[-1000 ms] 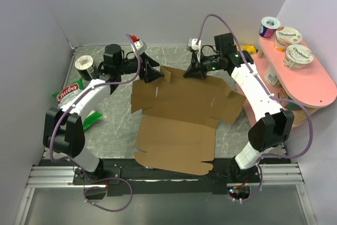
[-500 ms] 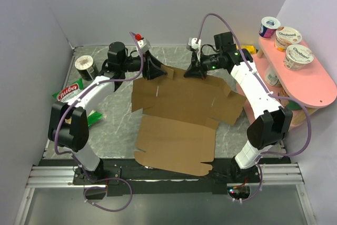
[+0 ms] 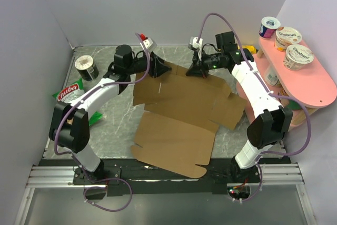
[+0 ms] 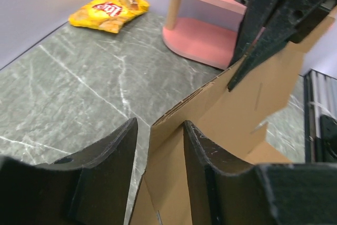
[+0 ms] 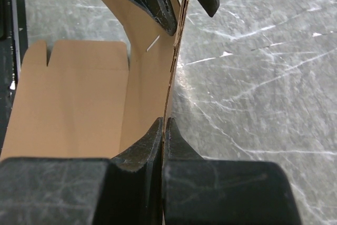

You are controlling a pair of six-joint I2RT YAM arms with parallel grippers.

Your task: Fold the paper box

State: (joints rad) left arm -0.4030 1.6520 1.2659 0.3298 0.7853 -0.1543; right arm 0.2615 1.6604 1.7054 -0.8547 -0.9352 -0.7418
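The paper box (image 3: 176,125) is a flat brown cardboard sheet with flaps, lying in the middle of the table with its far edge lifted. My right gripper (image 3: 198,71) is shut on the far edge of the sheet; the right wrist view shows both jaws (image 5: 164,122) pinched on the thin upright cardboard (image 5: 84,93). My left gripper (image 3: 161,69) is at the far left corner. In the left wrist view its jaws (image 4: 159,125) stand apart on either side of the raised flap (image 4: 237,109), and the cardboard leans against the right finger (image 4: 210,172).
A pink two-level shelf (image 3: 316,85) with yogurt cups (image 3: 298,56) stands at the right. A green snack bag (image 3: 68,94) and a dark can (image 3: 84,67) lie at the left. A yellow chips bag (image 4: 108,9) lies at the back near the shelf.
My left gripper has moved right along the far edge and now straddles the sheet's far left corner. The sheet's near end has shifted slightly left. The right gripper keeps its hold.
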